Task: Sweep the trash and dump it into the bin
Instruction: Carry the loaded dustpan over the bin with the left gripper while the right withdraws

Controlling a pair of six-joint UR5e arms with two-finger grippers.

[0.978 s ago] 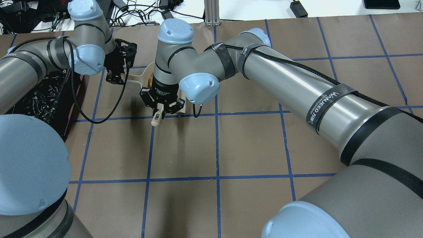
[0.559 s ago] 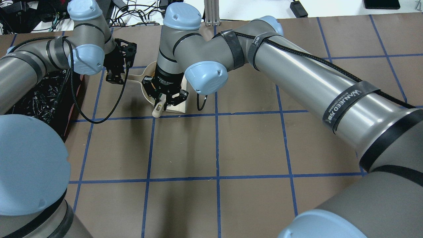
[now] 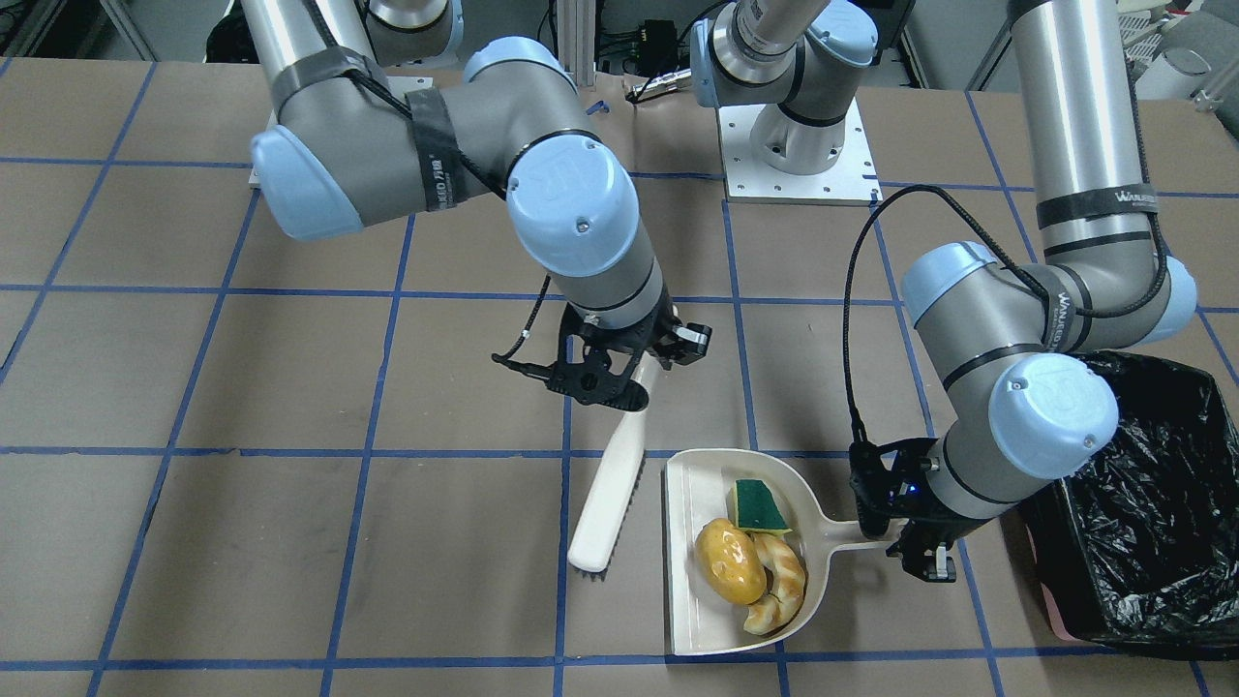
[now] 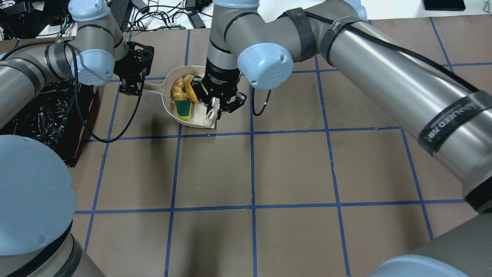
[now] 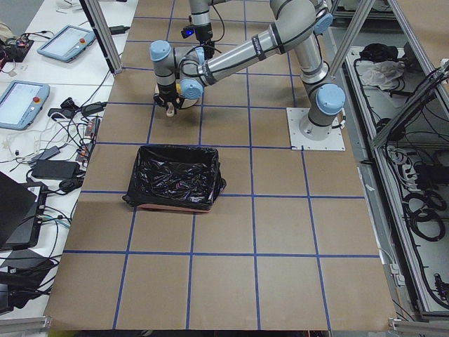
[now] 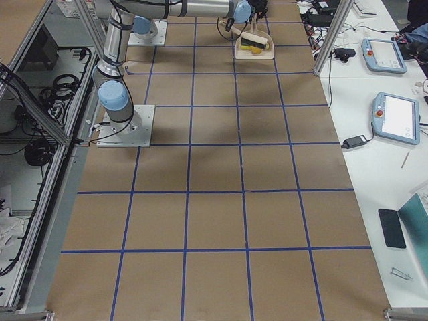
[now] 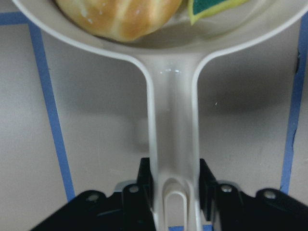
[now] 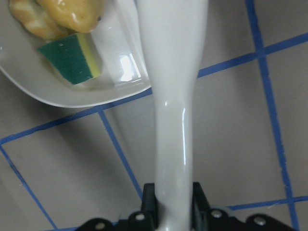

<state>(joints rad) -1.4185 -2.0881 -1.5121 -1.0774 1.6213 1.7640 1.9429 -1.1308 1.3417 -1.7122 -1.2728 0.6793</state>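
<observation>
The trash lies in a beige dustpan (image 3: pixel 695 620): a green-backed yellow sponge (image 3: pixel 758 506), a glossy potato (image 3: pixel 732 560) and a croissant-like bread piece (image 3: pixel 780 587). My left gripper (image 3: pixel 915 544) is shut on the dustpan's handle (image 7: pixel 172 144), and holds it above the table. My right gripper (image 3: pixel 634 376) is shut on the handle of a white brush (image 3: pixel 608 513), which hangs slanted just outside the pan's open edge. The bin (image 3: pixel 1142 513), lined with black plastic, stands beside my left arm. From overhead, the right gripper (image 4: pixel 220 106) partly covers the pan (image 4: pixel 196 120).
The table is brown paper with a blue tape grid (image 4: pixel 252 169). Cables and devices (image 4: pixel 161 15) lie beyond the far table edge. The right arm's long forearm (image 4: pixel 384 69) stretches across the table's right half. The arm bases' mounting plate (image 3: pixel 799 145) sits at the back.
My right gripper has carried the brush to the right and away from the robot, off the pan, so the sponge and bread now show from overhead. The left gripper still holds the handle.
</observation>
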